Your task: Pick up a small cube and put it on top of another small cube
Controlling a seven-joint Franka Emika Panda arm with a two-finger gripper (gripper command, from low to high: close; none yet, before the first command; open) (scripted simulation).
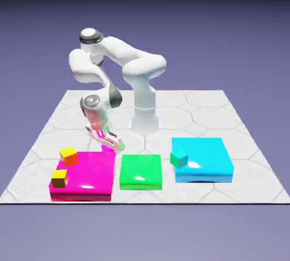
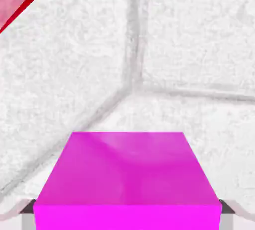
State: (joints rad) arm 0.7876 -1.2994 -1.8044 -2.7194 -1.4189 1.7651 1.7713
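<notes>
- Your pincer (image 1: pixel 112 144) sits low over the table (image 1: pixel 187 112), just behind the back right corner of the big magenta slab (image 1: pixel 85 178), as the exterior view shows it.
- The small cube (image 2: pixel 127 174) is right between the fingertips (image 2: pixel 26 213): in the hand view it fills the bottom middle, with a grey tip showing at each of its lower corners.
- You can read the pincer as pinching the small cube; the tips sit against its two side faces, though the actual contact line is cut by the picture's edge.
- Whether the cube is already off the table or resting on it, you cannot tell from these views.
- The relation that matters next: the candidate cubes lie toward the camera and to the exterior view's left. The two yellow-topped cubes (image 1: pixel 68 155) stand on the magenta slab, the nearer one well away from your pincer.
- A green small cube (image 1: pixel 179 158) sits on the cyan slab (image 1: pixel 207 161), well apart on the exterior view's right, past the green slab (image 1: pixel 140 172).
- My judgement: lift straight up first, then carry across, so the held cube clears the slab edge.
</notes>
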